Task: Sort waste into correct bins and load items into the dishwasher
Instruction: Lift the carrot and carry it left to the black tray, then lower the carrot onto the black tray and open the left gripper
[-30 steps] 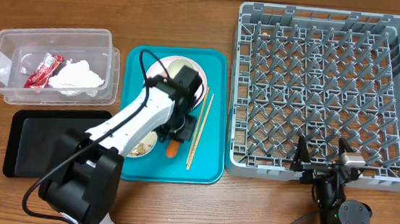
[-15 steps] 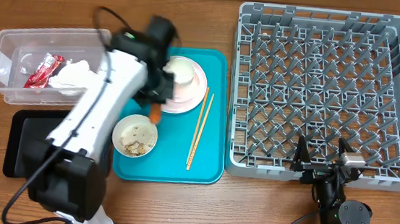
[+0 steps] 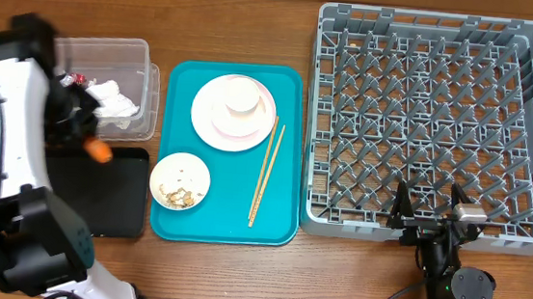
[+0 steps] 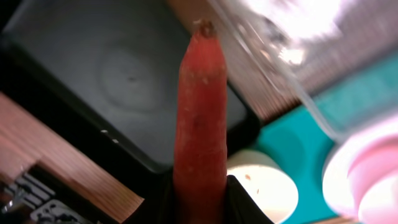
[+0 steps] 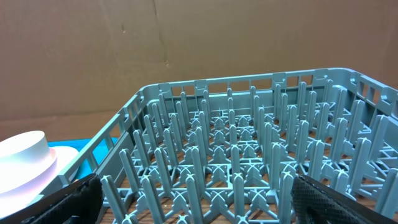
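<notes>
My left end effector (image 3: 93,145) clenched on a small orange carrot (image 3: 102,152), over the shallow black rectangular tray (image 3: 117,204), my right end effector (image 3: 426,210) released beside the grey dish rack (image 3: 425,105)

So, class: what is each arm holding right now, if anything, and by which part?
The left gripper holds the carrot by one end, the rest sticking out above the black tray. The right gripper is open and holds nothing.
</notes>
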